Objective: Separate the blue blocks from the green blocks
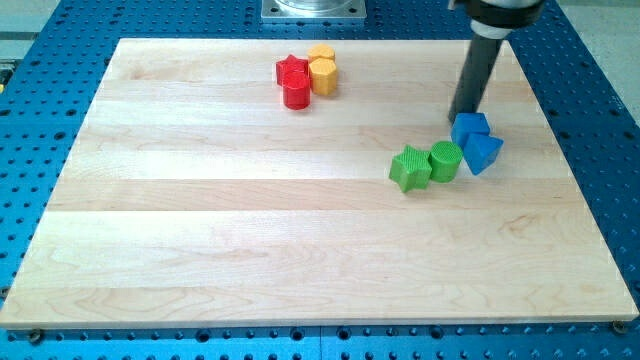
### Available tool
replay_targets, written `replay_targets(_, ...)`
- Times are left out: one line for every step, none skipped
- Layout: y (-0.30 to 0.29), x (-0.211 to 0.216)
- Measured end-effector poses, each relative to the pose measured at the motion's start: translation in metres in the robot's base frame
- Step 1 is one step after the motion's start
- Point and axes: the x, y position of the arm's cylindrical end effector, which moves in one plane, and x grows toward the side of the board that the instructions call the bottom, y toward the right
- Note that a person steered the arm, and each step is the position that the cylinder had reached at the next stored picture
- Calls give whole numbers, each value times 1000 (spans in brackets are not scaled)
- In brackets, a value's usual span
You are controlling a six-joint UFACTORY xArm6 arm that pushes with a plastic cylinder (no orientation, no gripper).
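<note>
Two blue blocks sit at the view's right: a blue cube (pixel 469 129) and a blue wedge-shaped block (pixel 484 152) touching it below right. A green cylinder (pixel 445 160) stands just left of the blue wedge-shaped block, touching or nearly touching it. A green star block (pixel 410 168) lies against the cylinder's left side. My tip (pixel 463 117) rests at the upper left edge of the blue cube, touching or almost touching it. The rod rises from there toward the view's top.
A red star block (pixel 291 71) and a red cylinder (pixel 297 93) sit at the top centre, beside two yellow blocks (pixel 322 73). The wooden board (pixel 200 220) lies on a blue perforated table.
</note>
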Motion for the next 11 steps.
replay_targets(7,29)
replay_targets(7,75)
replay_targets(13,72)
replay_targets(5,54)
replay_targets(-17,94)
replay_targets(-18,145)
replay_targets(-10,117)
replay_targets(-41,111)
replay_targets(-70,130)
replay_targets(-37,150)
replay_targets(-27,158)
